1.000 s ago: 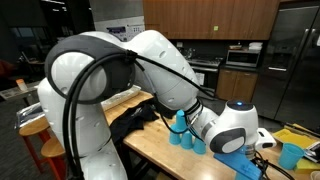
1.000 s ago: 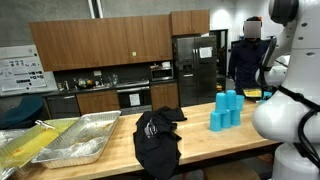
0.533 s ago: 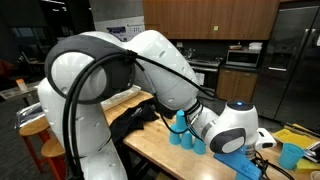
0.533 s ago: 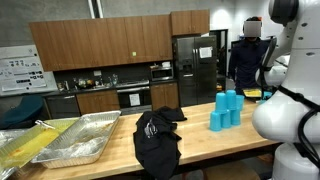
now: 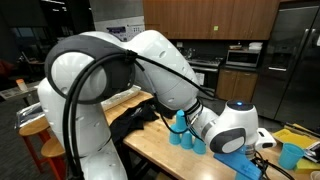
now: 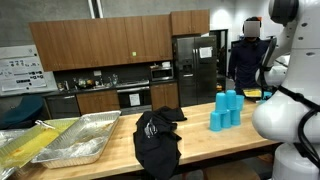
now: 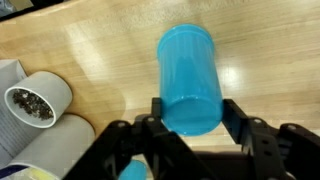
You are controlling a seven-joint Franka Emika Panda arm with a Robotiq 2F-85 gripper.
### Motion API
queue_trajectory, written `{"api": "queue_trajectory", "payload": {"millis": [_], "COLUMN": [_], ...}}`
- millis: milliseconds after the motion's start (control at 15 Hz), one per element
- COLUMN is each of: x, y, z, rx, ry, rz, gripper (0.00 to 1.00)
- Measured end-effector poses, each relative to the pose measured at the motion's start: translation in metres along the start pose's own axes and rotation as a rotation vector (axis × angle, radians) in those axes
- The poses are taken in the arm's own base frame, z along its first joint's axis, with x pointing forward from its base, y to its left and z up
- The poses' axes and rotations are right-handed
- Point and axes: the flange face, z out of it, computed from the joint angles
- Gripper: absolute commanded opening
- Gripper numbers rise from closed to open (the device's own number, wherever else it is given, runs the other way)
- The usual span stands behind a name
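Observation:
In the wrist view a light blue plastic cup (image 7: 189, 78) sits between my gripper's (image 7: 191, 118) two black fingers, over the light wooden table (image 7: 270, 50). The fingers lie against both sides of the cup's near end. In an exterior view the gripper end of the arm (image 5: 262, 143) is low over the table's right end, mostly hidden by the white wrist. A blue cup (image 5: 290, 155) shows just beside it. I cannot tell if it is the same cup.
Two white cups (image 7: 38, 95) (image 7: 60, 140) stand near the gripper; one holds dark grains. Blue cups (image 5: 180, 130) (image 6: 227, 108) are stacked mid-table, next to a black cloth (image 6: 157, 140). Metal trays (image 6: 80, 135) lie further along. A person (image 6: 250, 50) stands behind.

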Motion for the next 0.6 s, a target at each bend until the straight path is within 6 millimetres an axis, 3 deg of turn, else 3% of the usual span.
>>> {"api": "queue_trajectory", "payload": {"millis": [133, 200, 467, 600], "x": [0.000, 0.000, 0.001, 0.006], "y": [0.000, 0.000, 0.000, 0.007], "z": [0.000, 0.000, -0.001, -0.010], "rx": [0.000, 0.000, -0.010, -0.017], "ry": [0.000, 0.000, 0.007, 0.052], "rz": [0.000, 0.000, -0.003, 0.023], "gripper": [0.61, 0.86, 0.99, 1.00]}}
